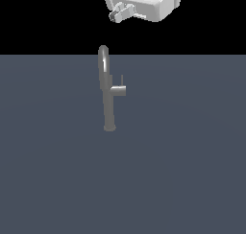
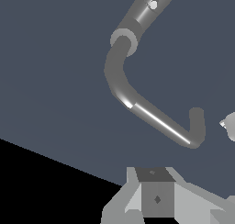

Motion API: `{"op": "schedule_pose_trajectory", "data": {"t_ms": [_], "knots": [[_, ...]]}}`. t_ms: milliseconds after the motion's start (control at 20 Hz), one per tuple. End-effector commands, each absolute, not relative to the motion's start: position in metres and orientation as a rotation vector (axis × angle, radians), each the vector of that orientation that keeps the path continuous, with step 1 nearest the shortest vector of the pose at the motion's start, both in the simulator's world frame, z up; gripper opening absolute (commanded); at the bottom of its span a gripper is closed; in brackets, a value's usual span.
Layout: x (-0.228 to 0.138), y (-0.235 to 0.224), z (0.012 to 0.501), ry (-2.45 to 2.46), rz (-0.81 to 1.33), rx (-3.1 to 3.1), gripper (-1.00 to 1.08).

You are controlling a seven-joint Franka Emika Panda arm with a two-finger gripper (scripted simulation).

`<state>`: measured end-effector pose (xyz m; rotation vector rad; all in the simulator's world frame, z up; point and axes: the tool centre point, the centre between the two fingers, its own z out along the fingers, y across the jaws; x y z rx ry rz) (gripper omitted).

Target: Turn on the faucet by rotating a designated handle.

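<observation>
Slate-blue flat surface [image 1: 57, 180], faucet [image 1: 106, 99] upright, black backdrop behind

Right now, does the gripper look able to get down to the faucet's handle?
Probably yes. The gripper hangs above the faucet, touching nothing, and the handle juts out on the exterior view's right with open space around it.

The faucet [image 1: 106, 91] is standing upright on the floor [image 1: 182, 180], near the middle of the exterior view, with its spout arching at the top. The handle [image 1: 118, 89] is sticking out sideways from the column toward the exterior view's right, its pin pointing up at the end. The gripper [image 1: 116, 15] is hanging well above the faucet, apart from it, slightly toward the exterior view's right.
</observation>
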<state>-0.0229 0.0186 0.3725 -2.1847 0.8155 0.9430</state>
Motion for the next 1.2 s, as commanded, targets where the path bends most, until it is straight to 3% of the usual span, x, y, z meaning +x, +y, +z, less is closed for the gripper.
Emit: {"op": "schedule_pose_trajectory", "data": {"t_ms": [0,600,1150], "knots": [[-0.010,0.016,0.359,0.857,0.987,-2.101,-1.00],[0.043,0.005,0.281,1.049,1.178,-1.646,-1.00],[0.064,0.004,0.223,1.147,1.270,-1.342,-1.00]]}}
